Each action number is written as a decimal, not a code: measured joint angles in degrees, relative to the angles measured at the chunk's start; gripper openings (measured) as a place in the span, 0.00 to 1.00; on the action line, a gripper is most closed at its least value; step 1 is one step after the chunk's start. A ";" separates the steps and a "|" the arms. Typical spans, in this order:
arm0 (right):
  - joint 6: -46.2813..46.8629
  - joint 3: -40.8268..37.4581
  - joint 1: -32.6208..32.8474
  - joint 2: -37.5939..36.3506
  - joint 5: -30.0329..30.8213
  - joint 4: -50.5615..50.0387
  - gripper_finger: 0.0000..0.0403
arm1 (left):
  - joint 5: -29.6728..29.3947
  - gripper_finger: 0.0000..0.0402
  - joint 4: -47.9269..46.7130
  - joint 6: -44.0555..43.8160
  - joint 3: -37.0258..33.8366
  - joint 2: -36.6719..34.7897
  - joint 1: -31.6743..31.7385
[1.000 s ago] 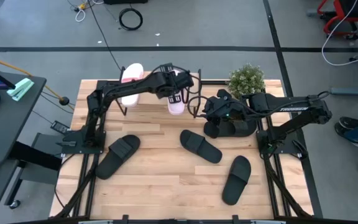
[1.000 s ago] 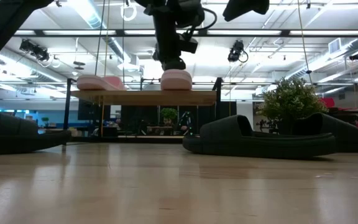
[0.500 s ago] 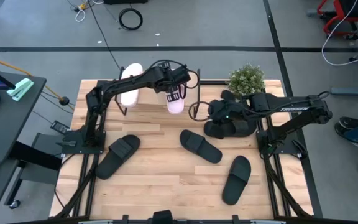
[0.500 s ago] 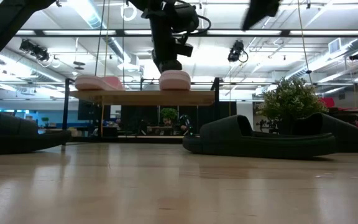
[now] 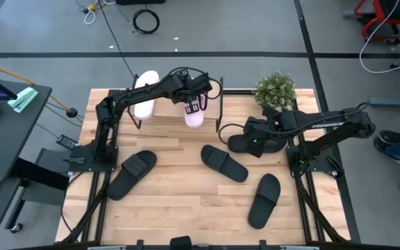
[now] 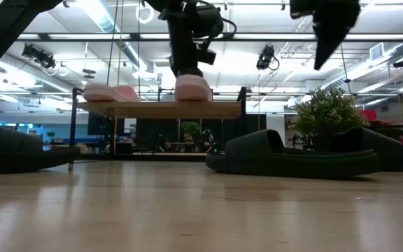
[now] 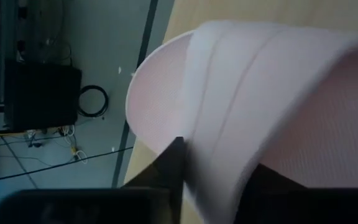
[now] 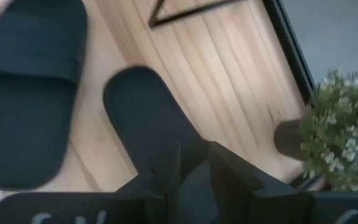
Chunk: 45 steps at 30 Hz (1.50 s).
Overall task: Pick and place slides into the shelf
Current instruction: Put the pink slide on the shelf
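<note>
Seen from above, the left tool [image 5: 194, 104] is reaching over the shelf [image 5: 169, 104] at the far edge of the counter [image 5: 179, 201] and is clamping the strap of a pink slide [image 5: 194, 114] that is lying on the shelf's top board, while a second pink slide [image 5: 144, 94] is resting on the same board farther from the potted plant [image 5: 275, 89]. The right tool [image 5: 255, 135] is hanging well above a black slide [image 5: 245, 144] beside the plant, on the shelf's plant side; whether its fingers are parted or closed cannot be told here. Three more black slides are lying on the counter nearer the front than the shelf: one [image 5: 224, 163] near the middle, one [image 5: 264, 200] toward the right arm's base, one [image 5: 130, 173] toward the left arm's base. From counter height, the shelf [image 6: 163, 108] is carrying both pink slides, the gripped slide [image 6: 193, 89] under the left tool [image 6: 187, 70] and the other pink slide [image 6: 110, 92] apart from it; a black slide [image 6: 292, 154] is lying in front of the plant [image 6: 327, 115], with the right arm hanging above it. In the left wrist view, the pink slide's [image 7: 260, 106] wide strap is filling the frame, pinched against a dark finger [image 7: 173, 168]. In the right wrist view, the right tool's fingers [image 8: 229, 174] are standing slightly apart over a black slide [image 8: 148, 121], another black slide [image 8: 33, 87] is lying beside it, and the plant [image 8: 340, 130] is standing close by.
</note>
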 joint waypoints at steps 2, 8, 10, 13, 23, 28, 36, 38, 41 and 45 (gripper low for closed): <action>0.62 -2.12 0.00 -1.04 0.05 0.05 0.22 | -1.74 0.10 -1.51 0.08 0.00 -0.04 -0.38; 7.09 -6.41 0.00 -4.75 0.07 0.08 0.22 | -9.83 0.06 -9.56 0.41 -0.04 -1.02 -2.61; 8.98 -7.33 0.00 -6.07 0.05 0.08 0.22 | -10.86 0.05 -13.03 -0.82 -0.04 -1.63 -3.17; 11.21 -7.86 0.00 -7.88 0.06 0.13 0.22 | -12.49 0.03 -16.89 -3.39 -0.04 -2.43 -3.65; 15.26 -7.84 0.00 -11.80 0.10 0.86 0.22 | -16.77 0.03 -18.14 -6.54 -0.04 -4.74 -1.81; 15.22 -7.84 0.00 -11.93 0.11 0.95 0.22 | -16.57 0.04 -17.60 -7.03 -0.04 -4.74 0.60; 14.93 -7.84 0.03 -11.93 0.11 0.95 0.22 | -13.05 0.03 -17.65 -7.40 -0.04 -4.74 1.64; 14.93 -7.84 0.42 -11.93 0.11 0.97 0.22 | -12.09 0.03 -17.71 -6.30 -0.04 -4.86 1.58; 14.92 -7.84 1.21 -11.91 0.13 0.94 0.22 | -12.00 0.04 -19.51 -4.73 -0.04 -6.55 1.60; 15.33 -7.84 2.64 -11.89 0.21 0.99 0.22 | -11.36 0.03 -23.74 -6.36 -0.04 -12.58 1.64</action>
